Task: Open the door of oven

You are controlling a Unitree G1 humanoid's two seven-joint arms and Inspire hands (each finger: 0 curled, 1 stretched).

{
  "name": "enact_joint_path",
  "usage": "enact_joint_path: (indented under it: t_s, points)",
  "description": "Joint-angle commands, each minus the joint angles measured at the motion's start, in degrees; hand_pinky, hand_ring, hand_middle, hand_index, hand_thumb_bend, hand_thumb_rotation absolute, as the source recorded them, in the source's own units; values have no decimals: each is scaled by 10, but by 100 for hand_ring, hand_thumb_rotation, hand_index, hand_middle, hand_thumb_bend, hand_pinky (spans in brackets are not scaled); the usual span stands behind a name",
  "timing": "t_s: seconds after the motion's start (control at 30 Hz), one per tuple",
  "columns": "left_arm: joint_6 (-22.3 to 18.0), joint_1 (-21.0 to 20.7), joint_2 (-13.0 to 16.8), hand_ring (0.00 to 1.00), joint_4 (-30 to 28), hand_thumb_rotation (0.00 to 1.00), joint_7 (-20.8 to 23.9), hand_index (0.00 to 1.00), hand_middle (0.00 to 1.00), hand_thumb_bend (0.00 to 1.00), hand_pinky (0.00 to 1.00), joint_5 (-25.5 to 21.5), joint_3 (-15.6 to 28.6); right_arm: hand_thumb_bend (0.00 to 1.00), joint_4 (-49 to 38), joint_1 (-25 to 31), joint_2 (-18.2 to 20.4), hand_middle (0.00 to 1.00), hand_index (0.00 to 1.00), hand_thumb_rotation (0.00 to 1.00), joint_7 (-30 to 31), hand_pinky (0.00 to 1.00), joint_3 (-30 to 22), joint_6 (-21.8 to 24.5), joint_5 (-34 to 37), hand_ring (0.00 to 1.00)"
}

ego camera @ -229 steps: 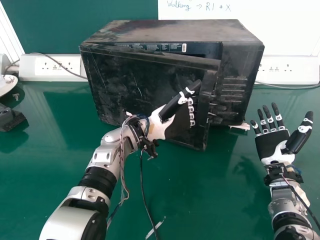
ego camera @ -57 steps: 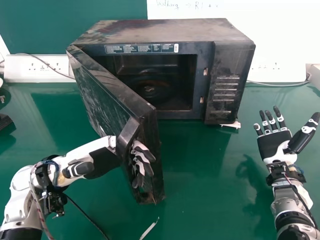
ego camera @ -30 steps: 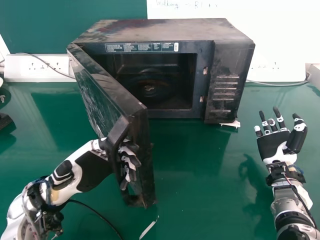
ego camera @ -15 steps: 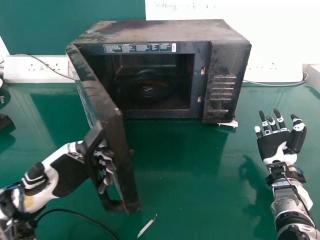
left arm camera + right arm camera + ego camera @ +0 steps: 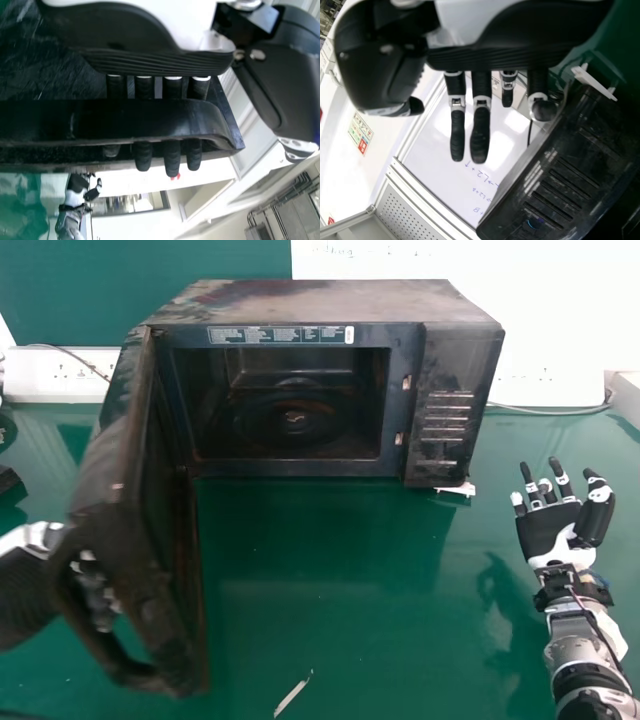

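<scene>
The black oven (image 5: 320, 300) stands at the back of the table, its door (image 5: 150, 510) swung wide to the left and its cavity exposed. At the left edge of the head view, my left hand (image 5: 22, 585) is at the door's near end, its fingers hooked through the handle (image 5: 68, 595). In the left wrist view, the fingers of my left hand (image 5: 171, 157) pass behind the handle bar (image 5: 115, 120). My right hand (image 5: 548, 530) rests palm up to the oven's right, fingers relaxed; in the right wrist view, my right hand (image 5: 480, 130) holds nothing, near the oven's side (image 5: 560, 185).
White socket strips (image 5: 60, 375) run along the wall behind the oven, with a cable beside them. A thin white scrap (image 5: 292, 695) lies on the green table (image 5: 330, 590) near its front. A dark object (image 5: 8, 478) sits at the far left edge.
The door has swung from slightly ajar to wide open, its handle end moving left and forward with my left hand. My right hand has stayed in place, its thumb drawn inward.
</scene>
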Motion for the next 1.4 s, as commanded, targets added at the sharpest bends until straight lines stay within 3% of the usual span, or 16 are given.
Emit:
enact_joint_path:
  t_s: [0.0, 0.03, 0.1, 0.17, 0.27, 0.33, 0.47, 0.67, 0.73, 0.77, 0.8, 0.9, 1.0, 1.23, 1.3, 1.37]
  points:
    - [-72, -98, -26, 8, -116, 5, 71, 48, 19, 51, 5, -276, 167, 100, 4, -7, -11, 66, 80, 86, 2, 45, -10, 8, 9, 51]
    - [-84, -103, -29, 9, -117, 3, 72, 47, 33, 51, 6, -274, 174, 100, 4, -7, -12, 66, 80, 86, 3, 45, -11, 9, 10, 51]
    - [-122, -126, -11, 13, -103, 1, 50, 49, 42, 52, 9, -256, 193, 100, 4, -6, -12, 66, 80, 86, 2, 45, -11, 10, 10, 51]
    - [-137, -131, 19, 36, -88, 0, 23, 49, 45, 51, 16, -246, 217, 100, 3, -6, -12, 66, 79, 85, 1, 45, -11, 10, 10, 51]
    - [-120, -95, 63, 36, -67, 0, -4, 55, 48, 49, 21, -250, 269, 100, 3, -6, -13, 68, 81, 85, 10, 45, -12, 11, 12, 52]
    - [-110, -81, 96, 37, -53, 0, -29, 49, 50, 50, 18, -248, 298, 100, 3, -6, -15, 67, 80, 85, 4, 45, -13, 11, 11, 52]
    - [-76, -71, 148, 36, -22, 0, -53, 52, 48, 49, 16, -253, 333, 100, 4, -7, -15, 66, 80, 84, 3, 45, -13, 11, 11, 52]
    - [-93, -89, 199, 28, 35, 0, -70, 51, 45, 52, 21, -227, 368, 100, 4, -6, -15, 65, 79, 86, 0, 44, -13, 10, 11, 51]
    - [-91, -104, 211, 27, 66, 6, -42, 48, 36, 51, 19, -221, 376, 100, 5, -7, -15, 66, 80, 84, 2, 45, -13, 12, 11, 51]
    - [-99, -117, 225, 22, 99, 46, -39, 41, 32, 80, 14, -215, 381, 100, 5, -7, -16, 66, 80, 84, 2, 45, -13, 13, 11, 51]
    - [-99, -121, 230, 22, 116, 64, -16, 40, 31, 90, 13, -208, 385, 100, 5, -7, -16, 66, 80, 84, 2, 45, -14, 14, 12, 51]
    - [-129, -131, 233, 21, 140, 95, 10, 42, 33, 99, 12, -183, 382, 100, 4, -7, -15, 66, 80, 83, 1, 45, -14, 12, 12, 52]
    - [-156, -139, 253, 14, 189, 94, -11, 53, 29, 100, 6, -162, 378, 100, 5, -6, -17, 66, 80, 84, 0, 45, -14, 14, 11, 51]
    - [-133, -157, 297, 8, 342, 84, -25, 56, 26, 100, 1, -157, 386, 100, 5, -6, -18, 66, 81, 84, 3, 45, -16, 13, 12, 52]
    - [-141, -169, 302, 9, 384, 82, 13, 52, 27, 100, 2, -151, 394, 100, 6, -6, -18, 66, 81, 84, 3, 45, -16, 13, 11, 51]
    - [-161, -170, 314, 11, 435, 93, 42, 49, 33, 100, 3, -138, 404, 100, 6, -5, -19, 66, 80, 83, 2, 45, -17, 14, 11, 51]
